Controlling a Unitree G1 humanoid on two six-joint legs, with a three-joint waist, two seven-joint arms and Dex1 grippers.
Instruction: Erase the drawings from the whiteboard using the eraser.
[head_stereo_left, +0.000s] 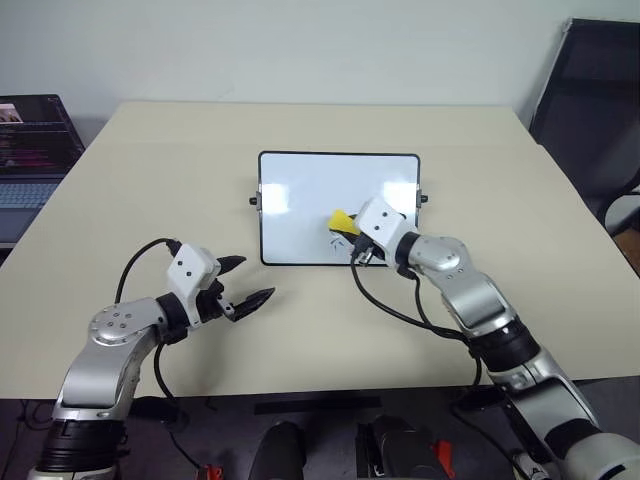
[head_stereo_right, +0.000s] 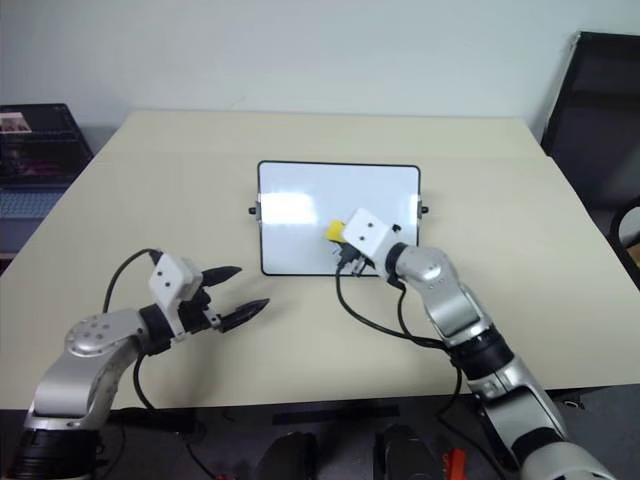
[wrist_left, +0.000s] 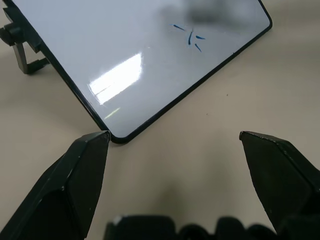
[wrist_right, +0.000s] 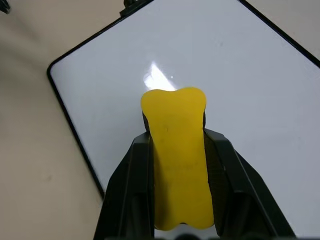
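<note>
Right gripper (wrist_right: 177, 165) clenches the eraser (wrist_right: 177, 155) over the whiteboard (head_stereo_left: 300, 200); left gripper (head_stereo_left: 240, 285) gapes empty. One star scribble (wrist_left: 190, 37) remains near the board's front edge.

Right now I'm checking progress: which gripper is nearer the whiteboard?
Right. The right gripper, shut on the eraser, is over the whiteboard near its front edge. The left gripper, open, hangs over the table just off the board's front left corner.

Beige table (head_stereo_left: 330, 320), open laptop (head_stereo_left: 30, 150) at its left, dark chair (head_stereo_left: 590, 110) at right
</note>
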